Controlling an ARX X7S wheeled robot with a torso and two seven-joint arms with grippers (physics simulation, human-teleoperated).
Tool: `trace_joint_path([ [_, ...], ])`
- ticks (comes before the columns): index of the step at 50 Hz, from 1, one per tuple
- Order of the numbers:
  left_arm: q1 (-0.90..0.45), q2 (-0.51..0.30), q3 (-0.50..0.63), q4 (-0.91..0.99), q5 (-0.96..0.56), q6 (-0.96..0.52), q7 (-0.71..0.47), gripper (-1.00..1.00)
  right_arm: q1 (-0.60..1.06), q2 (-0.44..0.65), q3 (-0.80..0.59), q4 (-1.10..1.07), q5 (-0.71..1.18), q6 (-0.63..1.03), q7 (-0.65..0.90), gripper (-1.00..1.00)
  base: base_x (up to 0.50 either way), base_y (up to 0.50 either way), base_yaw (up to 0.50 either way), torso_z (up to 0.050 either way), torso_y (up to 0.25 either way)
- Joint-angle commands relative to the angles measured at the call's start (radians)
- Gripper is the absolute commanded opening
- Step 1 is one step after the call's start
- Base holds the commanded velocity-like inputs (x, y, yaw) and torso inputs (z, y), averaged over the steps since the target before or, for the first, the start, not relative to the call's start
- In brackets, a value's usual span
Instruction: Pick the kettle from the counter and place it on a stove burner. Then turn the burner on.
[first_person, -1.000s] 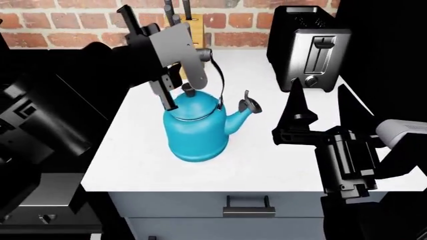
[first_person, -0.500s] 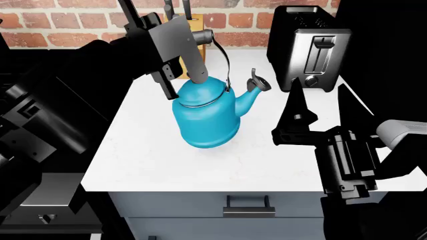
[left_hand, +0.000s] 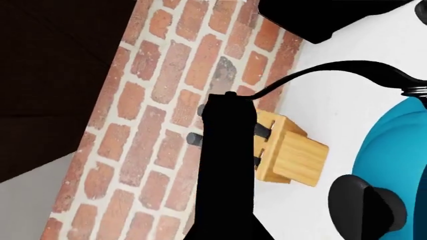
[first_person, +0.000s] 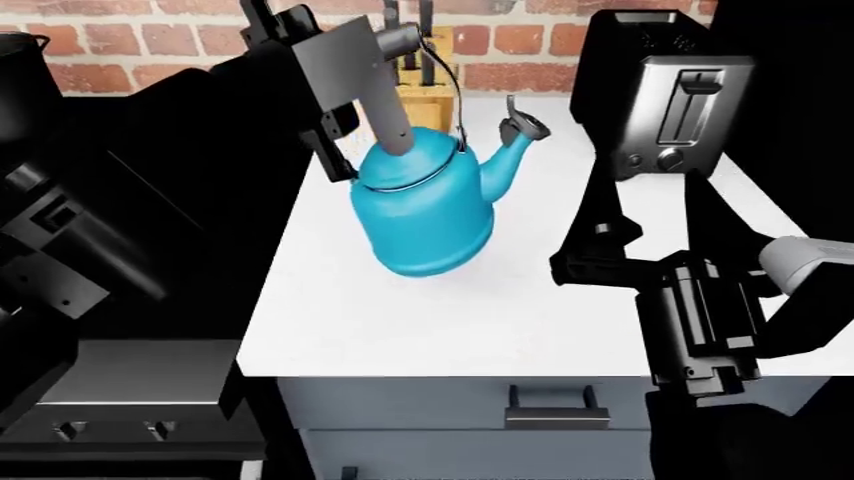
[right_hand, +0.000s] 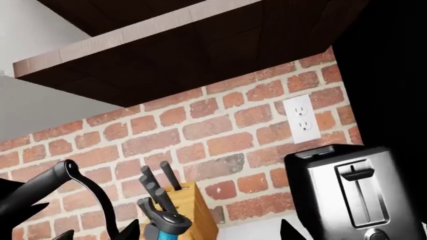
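Note:
The turquoise-blue kettle (first_person: 420, 205) hangs tilted above the white counter (first_person: 400, 320), spout (first_person: 521, 128) pointing right. My left gripper (first_person: 387, 48) is shut on the dark bar of its wire handle. In the left wrist view the gripper (left_hand: 230, 100) meets the black handle (left_hand: 333, 70), with the blue body (left_hand: 400, 150) and lid knob (left_hand: 365, 202) beside it. My right gripper (first_person: 651, 205) is open and empty, to the right of the kettle. In the right wrist view its gripper (right_hand: 208, 232) faces the brick wall, with the kettle's spout (right_hand: 163, 222) and handle (right_hand: 73, 180) at lower left.
A wooden knife block (first_person: 424, 75) stands at the brick wall behind the kettle. A black and steel toaster (first_person: 667, 90) sits at the counter's back right. A tall black pot (first_person: 20, 50) shows at far left over the dark stove side. A drawer handle (first_person: 550, 408) is below the counter's edge.
The left gripper has lifted the kettle higher off the counter and carried it left, toward the counter's left edge. The head view has panned left. The right gripper stays open in place.

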Motion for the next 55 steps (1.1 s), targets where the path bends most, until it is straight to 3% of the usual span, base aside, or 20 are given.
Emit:
trace_joint_path([
  [1,-0.022,-0.004,-0.016,-0.003,0.046,0.004,-0.029,-1.0,0.002,0.005,-0.002,-0.004,0.002,0.006,0.017,1.0,-0.05,0.5,0.0,0.0,0.0],
  [11,-0.051,0.019,-0.041,-0.063,0.077,-0.007,-0.087,-1.0,0.001,0.01,-0.008,-0.001,0.001,0.0,0.014,1.0,-0.06,0.5,0.0,0.0,0.001],
  [35,-0.058,0.026,-0.044,-0.093,0.089,-0.029,-0.103,-1.0,-0.003,0.022,-0.032,-0.011,-0.032,-0.017,0.025,1.0,-0.04,0.5,0.0,0.0,0.001],
  [55,-0.053,0.038,-0.039,-0.113,0.099,-0.022,-0.116,-1.0,-0.004,0.037,-0.055,-0.02,-0.071,-0.029,0.036,1.0,0.13,0.5,0.0,0.001,0.001],
])
